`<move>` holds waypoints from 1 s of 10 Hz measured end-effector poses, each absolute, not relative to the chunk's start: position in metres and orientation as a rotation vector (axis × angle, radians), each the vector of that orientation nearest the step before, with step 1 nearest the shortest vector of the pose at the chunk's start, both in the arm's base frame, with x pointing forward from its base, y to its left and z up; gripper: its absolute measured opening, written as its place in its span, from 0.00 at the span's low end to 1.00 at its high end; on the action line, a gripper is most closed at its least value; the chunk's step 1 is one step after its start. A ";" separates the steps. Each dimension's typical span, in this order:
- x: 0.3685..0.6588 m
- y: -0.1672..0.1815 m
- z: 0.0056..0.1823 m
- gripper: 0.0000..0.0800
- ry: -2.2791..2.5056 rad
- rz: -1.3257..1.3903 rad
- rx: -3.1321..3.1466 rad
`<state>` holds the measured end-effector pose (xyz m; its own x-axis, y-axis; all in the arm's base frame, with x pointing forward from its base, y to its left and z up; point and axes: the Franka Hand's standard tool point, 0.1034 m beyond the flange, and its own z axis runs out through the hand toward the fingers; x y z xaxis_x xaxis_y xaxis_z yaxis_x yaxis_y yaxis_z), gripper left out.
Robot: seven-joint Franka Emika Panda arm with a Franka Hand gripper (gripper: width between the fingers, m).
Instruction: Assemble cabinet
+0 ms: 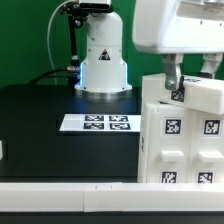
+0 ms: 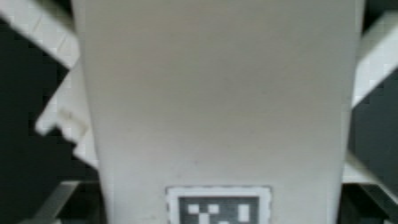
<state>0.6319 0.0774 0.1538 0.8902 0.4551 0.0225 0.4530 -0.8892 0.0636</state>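
The cabinet [image 1: 185,140] stands at the exterior view's right, a white box with several black-and-white tags on its front blocks. My gripper [image 1: 190,85] holds a separate white panel over its top, with one dark finger [image 1: 175,90] against the panel's side. In the wrist view a wide white cabinet panel [image 2: 214,100] with a tag [image 2: 222,208] near the jaws fills the space between the fingers [image 2: 59,203]. My gripper [image 2: 217,200] is shut on this panel, one finger against each side. Other parts of the cabinet show at both sides of the panel in that view.
The marker board [image 1: 95,123] lies flat on the black table in the middle. The white domed robot base [image 1: 103,60] stands behind it. A white table edge [image 1: 60,190] runs along the front.
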 end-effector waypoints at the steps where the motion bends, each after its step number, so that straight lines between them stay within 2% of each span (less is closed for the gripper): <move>1: 0.632 0.077 0.154 0.69 0.487 0.066 3.051; 4: 0.633 0.077 0.154 0.69 -0.099 0.093 3.102; 6: 0.633 0.078 0.155 0.69 -0.196 0.073 3.100; 8: 0.632 0.078 0.154 0.69 -0.499 0.074 3.070; 10: 0.630 0.079 0.154 0.69 -1.038 0.123 2.943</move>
